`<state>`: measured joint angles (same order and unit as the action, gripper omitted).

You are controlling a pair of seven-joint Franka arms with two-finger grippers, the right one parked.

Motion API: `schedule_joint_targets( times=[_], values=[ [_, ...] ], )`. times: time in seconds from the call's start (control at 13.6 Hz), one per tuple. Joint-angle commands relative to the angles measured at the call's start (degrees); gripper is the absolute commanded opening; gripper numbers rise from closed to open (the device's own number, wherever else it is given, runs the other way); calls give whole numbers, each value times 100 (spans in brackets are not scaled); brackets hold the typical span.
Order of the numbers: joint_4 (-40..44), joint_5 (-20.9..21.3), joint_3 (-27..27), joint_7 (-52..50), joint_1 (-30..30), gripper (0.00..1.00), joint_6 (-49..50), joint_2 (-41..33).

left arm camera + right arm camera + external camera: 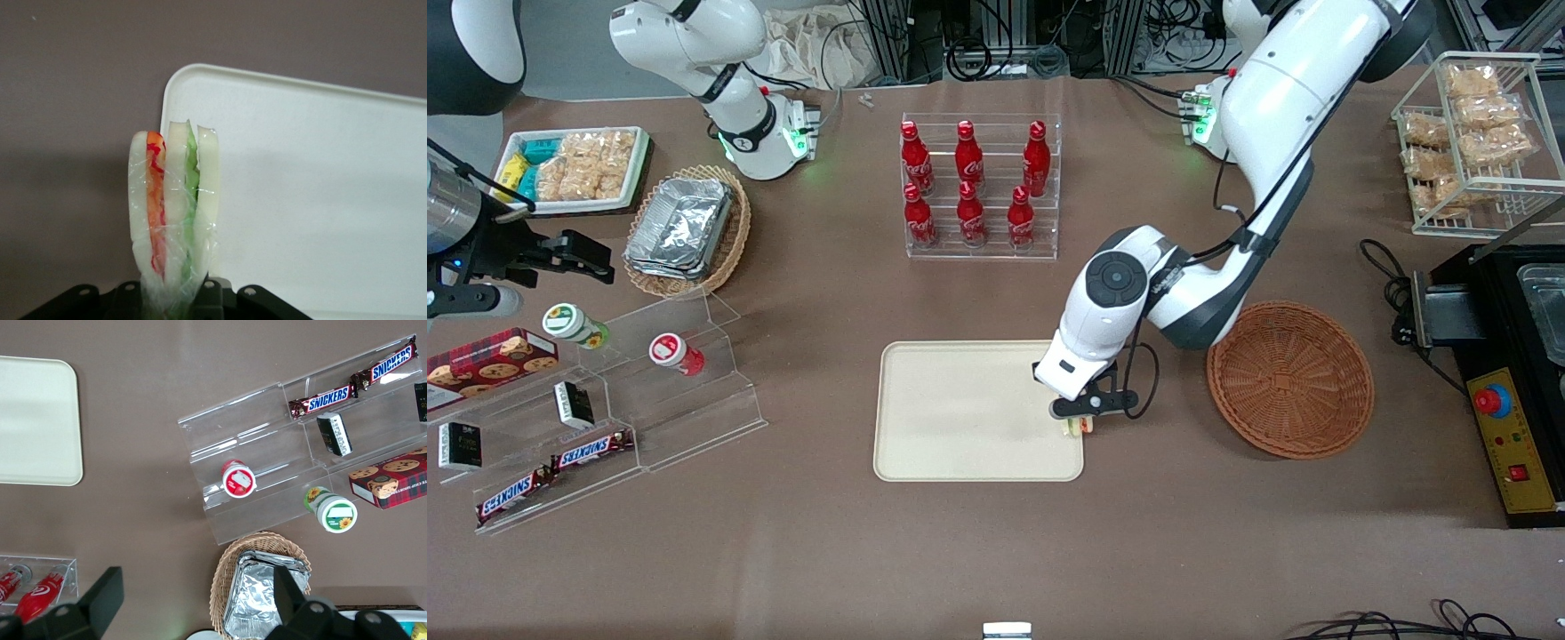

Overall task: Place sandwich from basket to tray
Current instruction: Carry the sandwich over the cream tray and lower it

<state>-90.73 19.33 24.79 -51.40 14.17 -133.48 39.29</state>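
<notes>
My gripper [1077,425] hangs over the edge of the cream tray [960,444] that faces the basket, shut on the sandwich [1074,428]. In the left wrist view the wrapped sandwich [173,207] stands on edge between the black fingers [210,297], showing white bread with orange-red and green layers. It sits over the tray [320,200] rim, partly over the brown table. The reddish-brown wicker basket [1289,380] lies beside the tray, toward the working arm's end, with nothing in it.
A clear rack of red cola bottles [978,187] stands farther from the front camera than the tray. A tan basket of foil containers [689,229] and clear snack shelves [605,418] lie toward the parked arm's end. A black box with a red button [1516,427] sits past the basket.
</notes>
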Motion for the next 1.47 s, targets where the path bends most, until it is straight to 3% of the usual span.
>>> schedule_joint_targets(
  times=[0.0, 0.15, 0.37, 0.44, 0.52, 1.03, 1.4],
  values=[
    [283, 185, -27, 165, 156, 21, -46, 350],
    [301, 579, -27, 113, 226, 26, -82, 473],
    [293, 818, -27, 77, 244, 38, -73, 491],
    [292, 810, -53, 60, 270, 66, -82, 509],
    [301, 809, -71, 60, 271, 100, -91, 544],
    [380, 757, -71, 51, 183, 100, -284, 474],
    [354, 686, -71, -388, -177, 100, -196, -298]
  ],
)
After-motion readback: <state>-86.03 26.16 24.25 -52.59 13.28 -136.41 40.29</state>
